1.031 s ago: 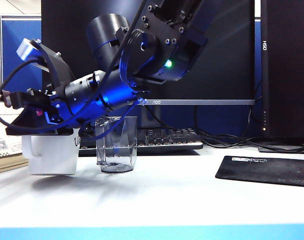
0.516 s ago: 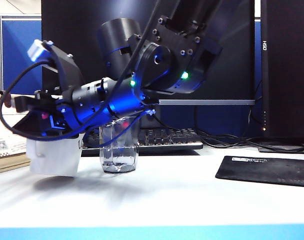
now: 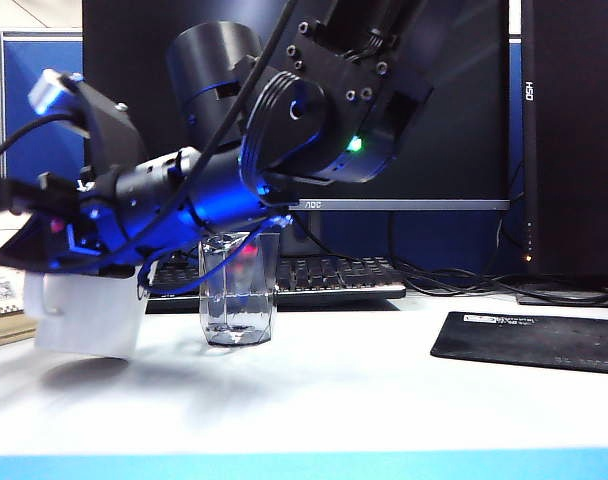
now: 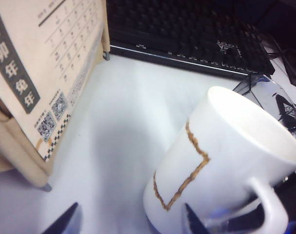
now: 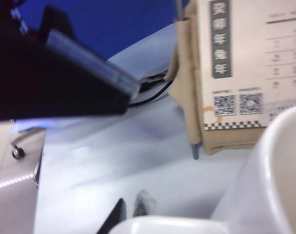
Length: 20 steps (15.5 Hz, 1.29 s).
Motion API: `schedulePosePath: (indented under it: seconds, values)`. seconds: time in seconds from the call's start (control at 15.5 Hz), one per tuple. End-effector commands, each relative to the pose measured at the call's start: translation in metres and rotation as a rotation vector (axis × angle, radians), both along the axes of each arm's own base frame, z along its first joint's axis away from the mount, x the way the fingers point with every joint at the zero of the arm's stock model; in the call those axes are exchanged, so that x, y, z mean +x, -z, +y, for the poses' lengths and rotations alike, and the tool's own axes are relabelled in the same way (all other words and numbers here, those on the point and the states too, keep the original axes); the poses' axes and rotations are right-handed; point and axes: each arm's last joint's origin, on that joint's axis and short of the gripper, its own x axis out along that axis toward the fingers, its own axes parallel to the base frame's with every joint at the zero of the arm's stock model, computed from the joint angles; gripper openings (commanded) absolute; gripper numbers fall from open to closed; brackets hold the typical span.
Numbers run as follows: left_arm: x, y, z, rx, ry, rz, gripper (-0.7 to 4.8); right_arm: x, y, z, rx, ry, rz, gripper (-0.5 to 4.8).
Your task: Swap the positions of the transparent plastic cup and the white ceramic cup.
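the right gripper reaches across to the far left, shut on the white ceramic cup, which hangs tilted above the white table. the transparent plastic cup stands upright just beside it, before a black keyboard

Bright, even light falls from overhead on the white worktop, which glares nearly blown out. A soft grey shadow lies under the tall glossy white ceramic cup, itself smeared by motion blur below the right tool. Blue and green indicator lights glow on the dark arms. The small clear faceted plastic cup beside that tool is sharp. In the left wrist view the left tool is a dark, soft-focus shape. The right wrist view is hazy throughout, its nearest white rim fully out of focus.
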Motion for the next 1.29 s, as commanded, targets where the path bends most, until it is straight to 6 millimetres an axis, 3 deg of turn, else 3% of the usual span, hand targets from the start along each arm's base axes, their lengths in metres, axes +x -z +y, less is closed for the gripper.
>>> schedulePosePath:
  seconds: [0.06,0.19,0.26,0.39,0.64,0.77,0.84,1.1,1.29]
  values:
    - [0.001,-0.002,0.0,0.002,0.011,-0.013,2.67,-0.008,0.03,-0.008,-0.167,0.03,0.206,-0.07]
    - [0.001,-0.002,-0.001,0.002,0.017,-0.014,2.67,-0.011,0.038,-0.013,-0.192,0.031,0.224,-0.04]
    - [0.001,-0.002,-0.001,0.002,0.017,-0.014,2.67,-0.012,0.04,-0.016,-0.193,0.033,0.225,0.57]
    - [0.001,-0.002,-0.001,0.003,0.017,-0.017,2.67,-0.01,0.04,-0.017,-0.181,0.047,0.241,1.18]
    - [0.0,-0.005,-0.002,0.006,0.017,-0.037,2.68,-0.01,0.04,-0.017,-0.176,0.052,0.269,1.24]
    - [0.0,-0.005,-0.002,0.005,0.017,-0.037,2.67,-0.007,0.04,-0.019,-0.173,0.068,0.281,2.4]
    - [0.0,-0.005,-0.002,0.005,0.018,-0.037,2.67,0.0,0.039,-0.023,-0.173,0.103,0.275,2.7]
    - [0.0,-0.005,-0.003,-0.008,0.04,-0.036,2.67,0.03,0.04,-0.048,-0.161,0.195,0.289,2.76]
    - [0.0,-0.005,-0.005,-0.008,0.051,-0.039,2.67,0.031,0.042,-0.052,-0.175,0.169,0.331,2.87]
